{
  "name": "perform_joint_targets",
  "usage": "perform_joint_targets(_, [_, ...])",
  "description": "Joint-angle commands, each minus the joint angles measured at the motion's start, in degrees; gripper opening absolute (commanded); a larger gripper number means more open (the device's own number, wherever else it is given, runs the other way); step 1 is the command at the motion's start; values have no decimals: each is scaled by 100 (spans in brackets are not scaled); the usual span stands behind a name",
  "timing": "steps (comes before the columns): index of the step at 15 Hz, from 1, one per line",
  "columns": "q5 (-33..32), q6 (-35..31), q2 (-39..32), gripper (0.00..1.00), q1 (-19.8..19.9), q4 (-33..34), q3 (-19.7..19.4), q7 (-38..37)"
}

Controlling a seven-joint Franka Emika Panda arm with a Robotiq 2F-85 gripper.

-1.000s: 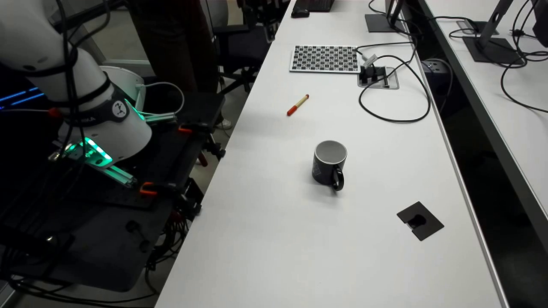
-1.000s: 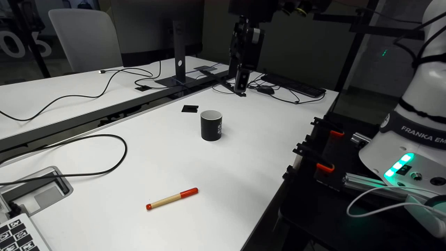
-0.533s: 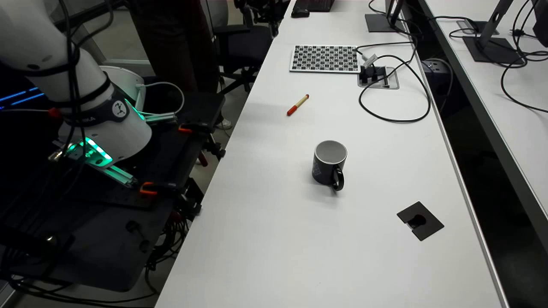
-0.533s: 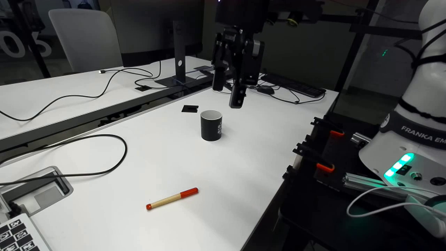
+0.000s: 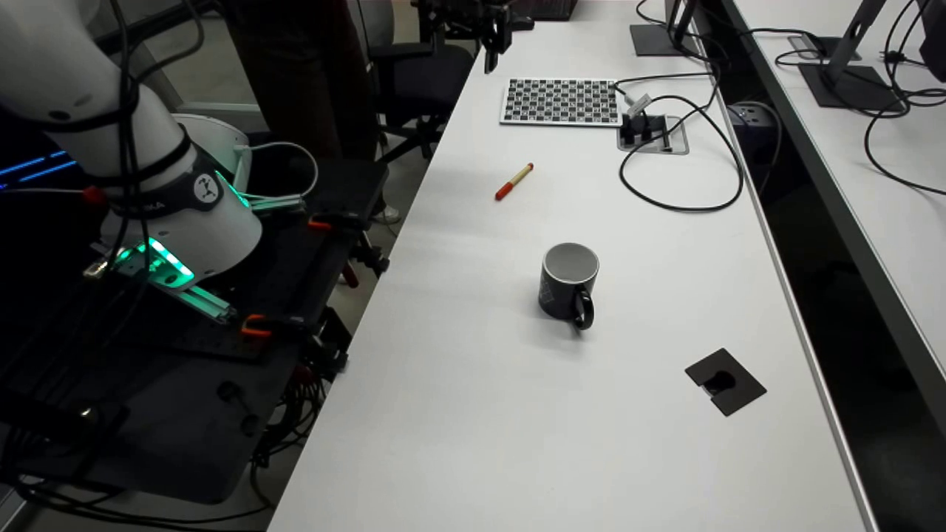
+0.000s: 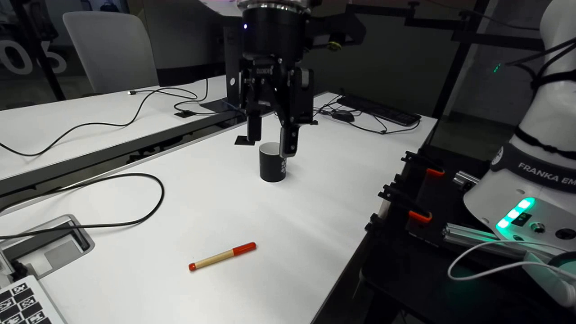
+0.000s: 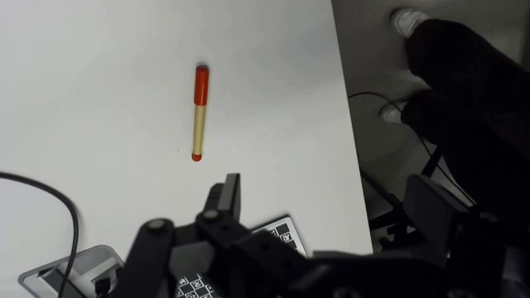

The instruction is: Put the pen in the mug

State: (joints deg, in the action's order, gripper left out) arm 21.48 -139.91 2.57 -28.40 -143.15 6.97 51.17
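Note:
The pen (image 5: 514,182) lies flat on the white table, with a tan body and red ends; it also shows in an exterior view (image 6: 222,256) and in the wrist view (image 7: 200,111). The dark mug (image 5: 567,288) stands upright, its handle visible in that exterior view. It also shows in an exterior view (image 6: 271,171), where a finger overlaps its rim and the handle is hidden. My gripper (image 6: 271,147) is open and empty, above the table. In the wrist view the gripper (image 7: 325,178) has its fingers wide apart; the pen lies ahead and left of them, outside the gap.
A checkered board (image 5: 562,102) lies beyond the pen; its corner shows under the gripper in the wrist view (image 7: 285,236). A black cable loop (image 5: 680,210) and a socket box (image 5: 676,144) are nearby. A flat black square (image 5: 728,391) lies past the mug. A person stands beside the table edge.
In an exterior view my gripper has moved left and lower and turned, so both fingers show. At the top of an exterior view it has come further into sight. Pen and mug are unmoved.

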Motion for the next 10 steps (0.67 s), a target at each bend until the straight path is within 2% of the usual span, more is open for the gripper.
perform_joint_targets(1, [-806,744,-805,100,626,818,313,-141])
perform_joint_targets(2, [-436,361,-366,100,665,330,465,-41])
perform_joint_targets(4, [-491,385,-517,100,837,422,568,-47])
perform_joint_targets(6, [-486,385,-494,100,850,408,624,-47])
perform_joint_targets(7, [-635,221,-360,100,857,254,608,-319])
perform_joint_targets(8, [-63,-222,-396,100,821,249,736,123])
perform_joint_targets(10, [605,-974,-576,100,803,326,960,267])
